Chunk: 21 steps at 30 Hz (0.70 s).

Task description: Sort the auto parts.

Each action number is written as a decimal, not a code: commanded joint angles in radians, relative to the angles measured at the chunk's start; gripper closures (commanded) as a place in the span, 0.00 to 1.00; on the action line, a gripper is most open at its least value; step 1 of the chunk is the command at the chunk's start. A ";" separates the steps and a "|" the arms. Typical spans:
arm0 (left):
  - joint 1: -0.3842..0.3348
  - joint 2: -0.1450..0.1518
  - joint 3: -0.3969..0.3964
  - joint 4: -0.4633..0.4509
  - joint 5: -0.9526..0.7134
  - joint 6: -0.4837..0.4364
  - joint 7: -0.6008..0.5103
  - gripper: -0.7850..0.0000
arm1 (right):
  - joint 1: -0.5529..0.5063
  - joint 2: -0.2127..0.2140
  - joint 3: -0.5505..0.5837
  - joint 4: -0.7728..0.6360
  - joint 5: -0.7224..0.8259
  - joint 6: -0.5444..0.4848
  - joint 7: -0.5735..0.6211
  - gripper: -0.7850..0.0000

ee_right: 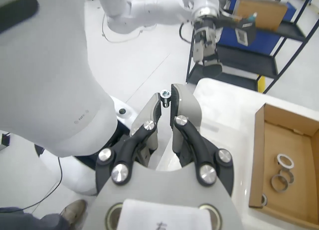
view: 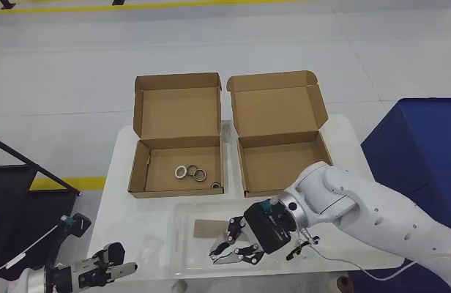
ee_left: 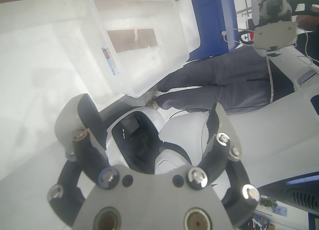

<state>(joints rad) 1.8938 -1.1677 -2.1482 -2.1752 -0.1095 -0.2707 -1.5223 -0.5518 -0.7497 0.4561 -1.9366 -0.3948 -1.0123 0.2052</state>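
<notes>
**Bolt held by the tips only – slip risk**

R end effector (ee_right: 165, 100) is clamped on a small bolt (ee_right: 165, 95), gripped at the very tips, above the clear tray (view: 180, 220) near the counter (view: 138, 234) front edge. The hold is thin, so a jolt or tilt could twist the bolt out and send it off the counter. The rings (view: 190, 173) lie in the left box (view: 159, 165), so the bolt prob. goes in the right box (view: 284, 167); a wrong drop mixes parts. That box's front wall stands btw. tray and box floor and needs clearing. L end effector (ee_left: 150, 106), fingers apart, hangs off the counter's left corner, well apart.
</notes>
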 commanded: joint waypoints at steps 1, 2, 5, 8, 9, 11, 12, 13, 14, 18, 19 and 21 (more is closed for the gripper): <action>0.000 0.000 0.000 0.000 0.000 0.000 0.000 0.00 | -0.006 0.006 0.002 0.010 -0.009 0.000 -0.030 1.00; 0.000 0.000 0.000 0.000 0.000 0.000 0.000 0.00 | -0.006 0.006 0.002 0.010 -0.009 0.000 -0.030 1.00; 0.000 0.000 0.000 0.000 0.000 0.000 0.000 0.00 | -0.006 0.006 0.002 0.010 -0.009 0.000 -0.030 1.00; 0.000 0.000 0.000 0.000 0.000 0.000 0.000 0.00 | -0.007 0.006 0.004 0.005 -0.010 0.004 -0.032 1.00; 0.000 0.000 0.000 0.000 0.000 0.000 0.000 0.00 | -0.006 0.002 0.024 -0.033 -0.024 0.012 -0.060 1.00; 0.000 0.000 0.000 0.000 0.000 0.000 0.000 0.00 | -0.011 -0.009 0.068 -0.099 -0.081 0.001 -0.144 1.00; 0.000 0.000 0.000 0.000 0.000 0.000 0.000 0.00 | -0.005 -0.015 0.107 -0.130 -0.141 0.008 -0.194 1.00; 0.000 0.000 0.000 0.000 0.000 0.000 0.000 0.00 | -0.007 -0.022 0.138 -0.138 -0.210 0.007 -0.247 1.00; 0.000 0.000 0.000 0.000 0.000 0.000 0.000 0.00 | -0.010 -0.031 0.170 -0.134 -0.274 0.002 -0.324 1.00; 0.000 0.000 0.000 0.000 0.000 0.000 0.000 0.00 | -0.025 -0.067 0.271 -0.111 -0.513 0.003 -0.670 1.00; 0.000 0.000 0.000 0.000 0.000 0.000 0.000 0.00 | -0.036 -0.073 0.278 -0.106 -0.559 0.006 -0.719 1.00; 0.000 0.000 0.000 0.000 0.000 0.000 0.000 0.00 | -0.060 -0.082 0.282 -0.092 -0.630 0.002 -0.792 1.00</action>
<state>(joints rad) 1.8938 -1.1677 -2.1482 -2.1752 -0.1095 -0.2707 -1.5223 -0.5998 -0.8277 0.7383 -2.0361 -0.9806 -1.0078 -0.5371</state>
